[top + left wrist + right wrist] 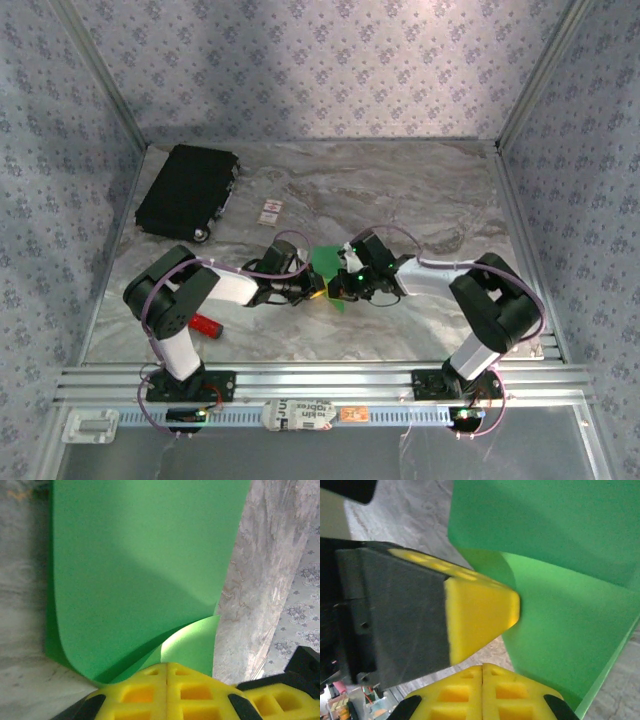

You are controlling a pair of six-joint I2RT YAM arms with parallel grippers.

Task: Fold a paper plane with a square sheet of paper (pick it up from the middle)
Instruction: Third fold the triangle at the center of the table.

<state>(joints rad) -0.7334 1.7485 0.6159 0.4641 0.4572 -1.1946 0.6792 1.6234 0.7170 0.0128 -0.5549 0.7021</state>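
Observation:
The square sheet of paper (326,263) is bright green and stands curled up off the marble table between my two grippers. In the left wrist view the paper (140,565) bends over in a wide loop, and a lighter flap runs down to my left gripper (166,666), whose yellow fingers are shut on its edge. In the right wrist view the paper (560,580) rises to the right of my right gripper (482,667), which is shut with nothing between its pads. The left gripper's yellow fingertip (485,615) touches the sheet just above it. From above, the left gripper (308,287) and right gripper (345,283) nearly meet.
A black rectangular case (187,190) lies at the back left. A small white card with red marks (271,211) lies beside it. A red bar-shaped tool (205,325) lies by the left arm's base. Patterned walls enclose the table, and an aluminium rail (330,382) runs along the near edge.

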